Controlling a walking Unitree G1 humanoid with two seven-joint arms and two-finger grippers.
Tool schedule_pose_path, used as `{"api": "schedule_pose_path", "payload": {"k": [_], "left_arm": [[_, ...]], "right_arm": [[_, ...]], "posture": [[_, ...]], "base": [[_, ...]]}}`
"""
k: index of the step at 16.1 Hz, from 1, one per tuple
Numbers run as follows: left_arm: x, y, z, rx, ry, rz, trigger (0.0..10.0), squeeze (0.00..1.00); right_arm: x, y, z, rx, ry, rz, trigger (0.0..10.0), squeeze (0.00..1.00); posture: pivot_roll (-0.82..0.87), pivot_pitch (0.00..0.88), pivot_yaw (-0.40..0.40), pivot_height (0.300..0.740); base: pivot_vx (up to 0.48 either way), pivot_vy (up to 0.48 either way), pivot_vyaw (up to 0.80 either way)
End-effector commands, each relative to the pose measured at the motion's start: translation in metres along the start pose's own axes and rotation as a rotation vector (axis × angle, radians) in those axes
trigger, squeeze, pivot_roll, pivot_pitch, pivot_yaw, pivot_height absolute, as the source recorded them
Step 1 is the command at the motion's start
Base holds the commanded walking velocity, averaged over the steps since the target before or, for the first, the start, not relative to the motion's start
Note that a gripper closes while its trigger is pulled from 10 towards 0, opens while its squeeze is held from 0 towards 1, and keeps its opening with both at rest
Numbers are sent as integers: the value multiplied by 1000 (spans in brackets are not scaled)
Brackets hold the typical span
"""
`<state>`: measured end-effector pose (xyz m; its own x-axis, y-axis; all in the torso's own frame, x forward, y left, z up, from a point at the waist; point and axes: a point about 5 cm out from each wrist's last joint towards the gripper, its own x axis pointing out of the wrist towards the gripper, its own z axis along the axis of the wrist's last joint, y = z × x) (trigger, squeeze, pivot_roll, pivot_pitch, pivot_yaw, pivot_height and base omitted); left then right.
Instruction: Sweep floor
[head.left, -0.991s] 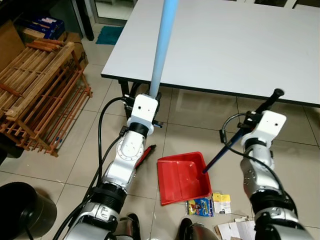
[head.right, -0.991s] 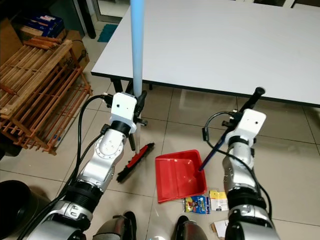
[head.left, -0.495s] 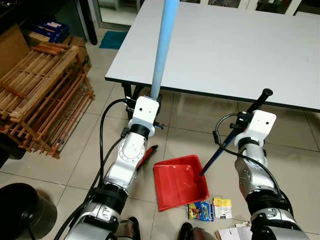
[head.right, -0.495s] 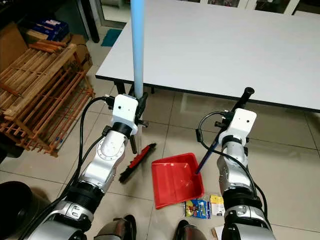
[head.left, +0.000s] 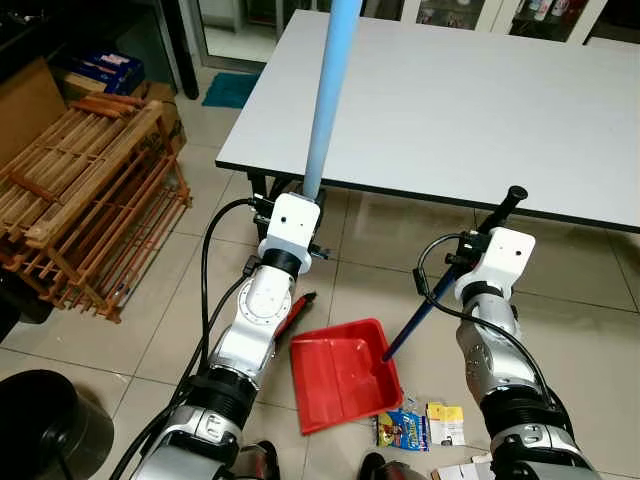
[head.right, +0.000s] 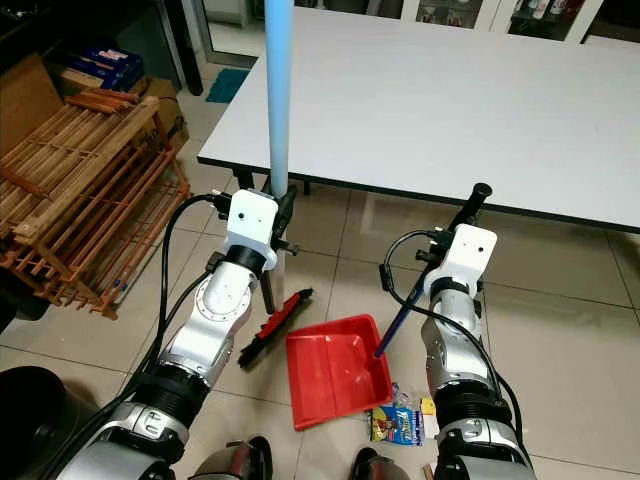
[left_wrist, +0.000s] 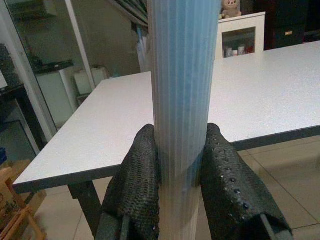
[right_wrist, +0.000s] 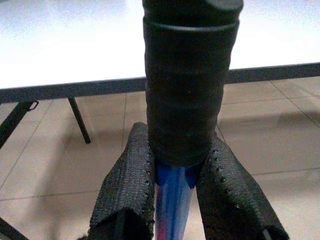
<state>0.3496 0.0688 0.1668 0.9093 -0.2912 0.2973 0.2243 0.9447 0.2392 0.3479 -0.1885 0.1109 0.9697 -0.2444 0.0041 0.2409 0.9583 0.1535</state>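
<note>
My left gripper (left_wrist: 180, 175) is shut on the light blue broom handle (head.left: 327, 95), which stands almost upright. The broom's red and black head (head.right: 275, 326) rests on the tiled floor beside my left arm. My right gripper (right_wrist: 172, 192) is shut on the dustpan's dark blue handle (head.left: 432, 300), just below its black grip (right_wrist: 187, 85). The red dustpan (head.left: 343, 373) lies flat on the floor between my arms. Small colourful packets (head.left: 403, 428) and a white and yellow wrapper (head.left: 447, 421) lie on the tiles just right of the pan.
A large white table (head.left: 450, 100) on dark legs stands ahead. A wooden slatted rack (head.left: 75, 210) lies at the left. A black bin (head.left: 40, 425) sits at the lower left. Blue boxes (head.left: 105, 68) and a teal mat (head.left: 230, 90) lie further back.
The dustpan has slid left across the tiles, away from the packets, with my right arm moving left. The view has shifted a little. My left arm keeps the broom upright.
</note>
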Motion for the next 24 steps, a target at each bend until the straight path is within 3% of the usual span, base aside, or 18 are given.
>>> {"api": "schedule_pose_path", "payload": {"k": [1,17,24], "left_arm": [[1,-5,8,-3,-56,-6,10000,0],[1,-5,8,-55,-44,13,10000,0],[2,-4,8,-53,-42,16,10000,0]], "right_arm": [[0,-3,7,12,-29,-4,10000,0],[0,-8,4,27,-2,-22,10000,0],[0,-8,5,32,-1,-27,10000,0]], "posture": [[31,106,-37,740],[30,164,-44,740],[34,172,-43,740]], "base": [[0,0,0],[0,0,0],[0,391,0]]}}
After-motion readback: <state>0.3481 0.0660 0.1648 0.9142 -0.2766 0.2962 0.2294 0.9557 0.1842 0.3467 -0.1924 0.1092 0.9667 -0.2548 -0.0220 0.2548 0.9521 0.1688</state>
